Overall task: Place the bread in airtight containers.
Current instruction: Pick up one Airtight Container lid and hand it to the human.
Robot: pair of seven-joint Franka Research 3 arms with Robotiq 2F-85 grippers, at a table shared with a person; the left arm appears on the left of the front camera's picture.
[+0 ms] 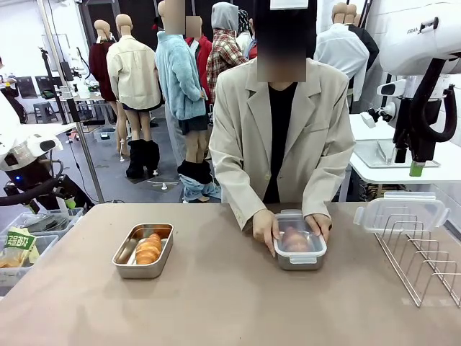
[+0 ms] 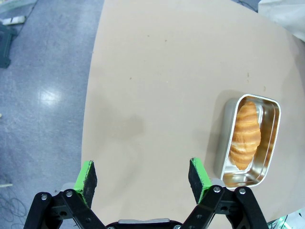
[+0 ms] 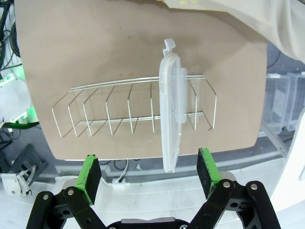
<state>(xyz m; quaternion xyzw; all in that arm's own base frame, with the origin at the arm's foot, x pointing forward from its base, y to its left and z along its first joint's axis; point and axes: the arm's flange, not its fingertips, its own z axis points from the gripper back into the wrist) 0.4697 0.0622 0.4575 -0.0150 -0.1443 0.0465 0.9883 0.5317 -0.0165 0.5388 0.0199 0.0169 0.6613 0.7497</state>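
We had the left hand open and empty, hovering over the bare surface. The right hand was open and empty too, above the wire rack by the surface edge, with the spare lid propped in that rack. One roll lay in the open steel container on our left side. The second roll sat in the lidded container at far middle, with the person's hands on both sides of it, fingers on its lid.
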